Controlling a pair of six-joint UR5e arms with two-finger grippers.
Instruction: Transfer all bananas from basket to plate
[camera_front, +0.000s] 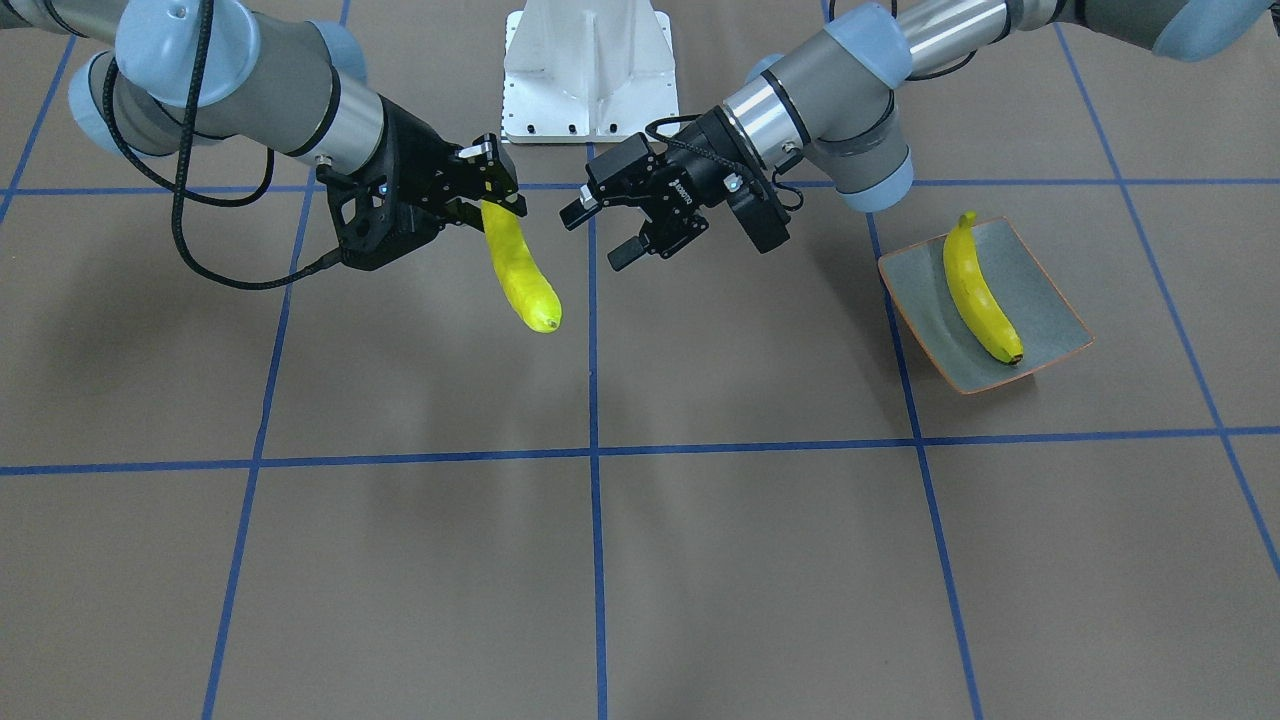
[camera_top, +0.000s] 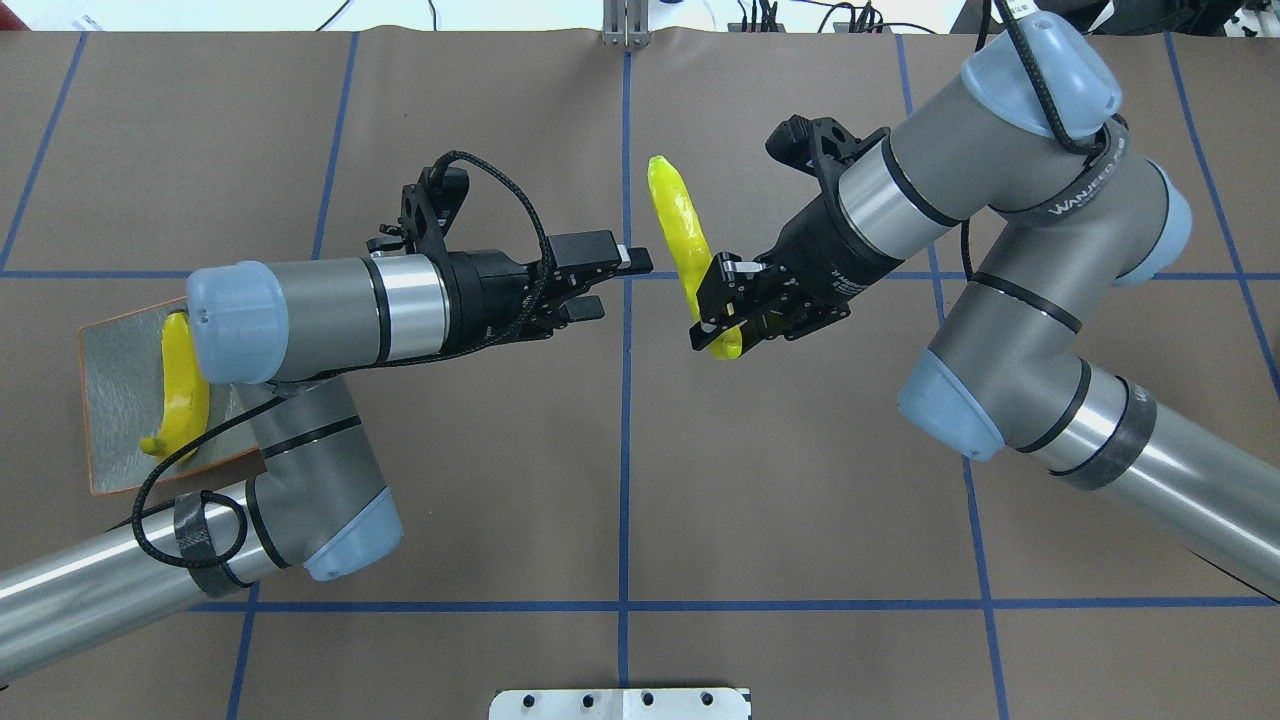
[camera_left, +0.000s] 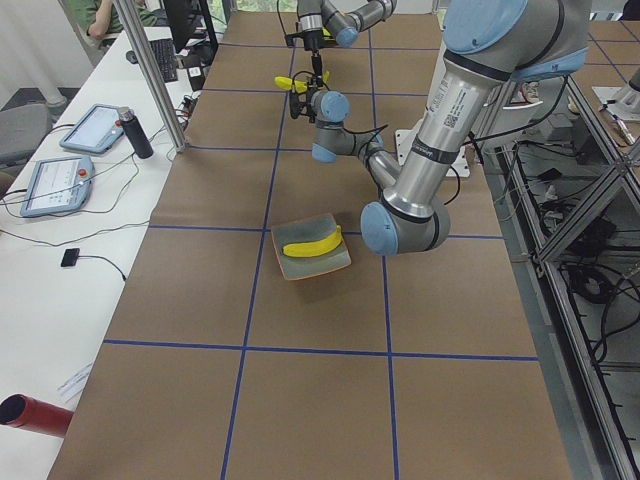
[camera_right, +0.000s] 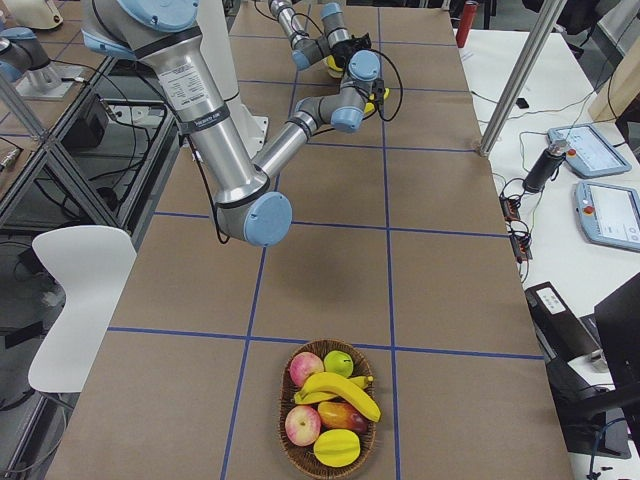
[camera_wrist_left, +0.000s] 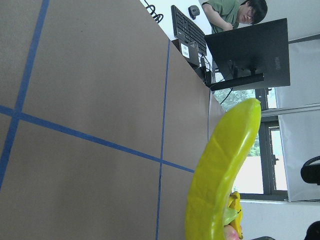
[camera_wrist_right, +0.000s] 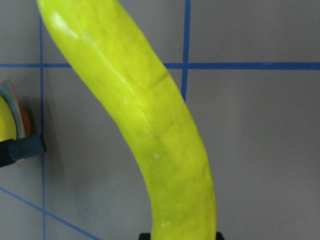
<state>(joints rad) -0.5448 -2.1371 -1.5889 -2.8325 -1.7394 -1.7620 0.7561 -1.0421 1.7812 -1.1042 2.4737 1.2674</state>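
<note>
My right gripper is shut on the stem end of a yellow banana, held above the table's middle with its free tip pointing away from the robot. My left gripper is open, just beside that banana and facing it, touching nothing. A second banana lies on the grey-green plate on the robot's left. The basket stands at the table's right end with bananas on top of other fruit.
Apples and other fruit share the basket. The white robot base sits at the table's back edge. Tablets, a monitor and a seated person are on the far side bench.
</note>
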